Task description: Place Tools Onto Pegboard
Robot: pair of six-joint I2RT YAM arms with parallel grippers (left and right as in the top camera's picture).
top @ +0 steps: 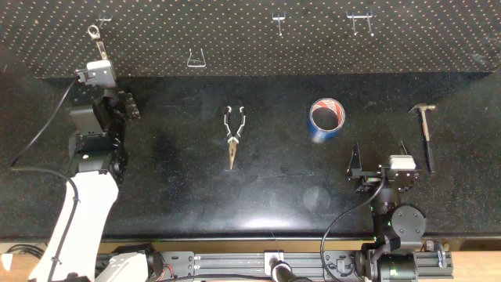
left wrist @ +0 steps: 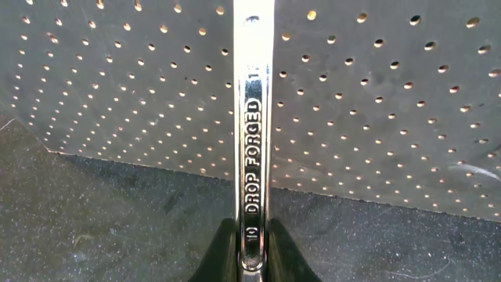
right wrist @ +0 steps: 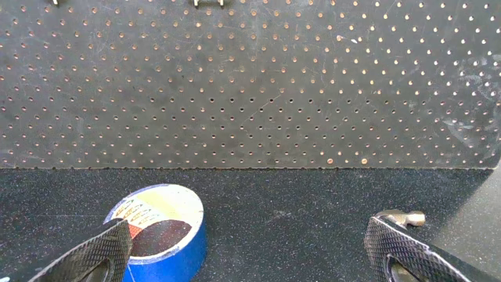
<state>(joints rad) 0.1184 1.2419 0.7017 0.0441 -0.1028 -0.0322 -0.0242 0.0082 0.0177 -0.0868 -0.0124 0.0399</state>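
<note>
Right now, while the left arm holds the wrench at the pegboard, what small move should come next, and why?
Probably ease the wrench up until its ring end catches the hook, without loosening the grip. The left gripper is shut on its lower end, it stands upright at the pegboard, and from above its ring seems just short of the hook.

The left arm [top: 78, 211] has a white lower link, black joints above it, a small white box [top: 97, 74] at the wrist and a thin black cable [top: 35, 139] looping off it. The right arm [top: 399, 223] is black with a round joint, a white wrist box [top: 401, 163], and a hand [right wrist: 249, 243] whose two black fingers [right wrist: 94, 252] have a woven texture.
</note>
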